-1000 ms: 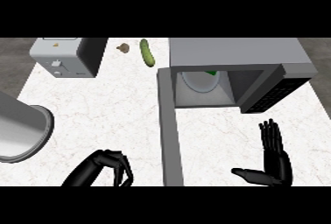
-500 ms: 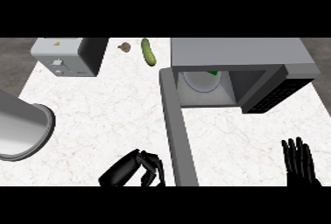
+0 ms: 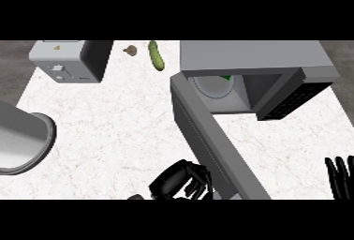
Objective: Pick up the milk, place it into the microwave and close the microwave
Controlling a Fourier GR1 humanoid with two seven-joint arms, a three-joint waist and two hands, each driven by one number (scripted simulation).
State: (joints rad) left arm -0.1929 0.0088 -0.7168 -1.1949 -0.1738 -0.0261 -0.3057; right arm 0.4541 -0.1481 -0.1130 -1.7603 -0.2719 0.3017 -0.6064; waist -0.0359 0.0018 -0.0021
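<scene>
The grey microwave [image 3: 256, 58] stands at the back right of the counter with its door [image 3: 211, 140] swung open toward me. Inside I see a white turntable plate [image 3: 213, 86] and a small green bit of the milk carton [image 3: 225, 77] at the back of the cavity. My left hand [image 3: 178, 180] sits at the lower middle, fingers curled and holding nothing, right beside the outer face of the open door. My right hand [image 3: 340, 176] shows at the lower right edge, fingers straight and pointing up.
A grey toaster [image 3: 69, 61] stands at the back left. A green cucumber [image 3: 157, 55] and a small brown item [image 3: 129, 49] lie just left of the microwave. A large metal pot [image 3: 21, 140] fills the left edge.
My left hand has moved right, up against the open microwave door. My right hand has drawn away to the lower right edge.
</scene>
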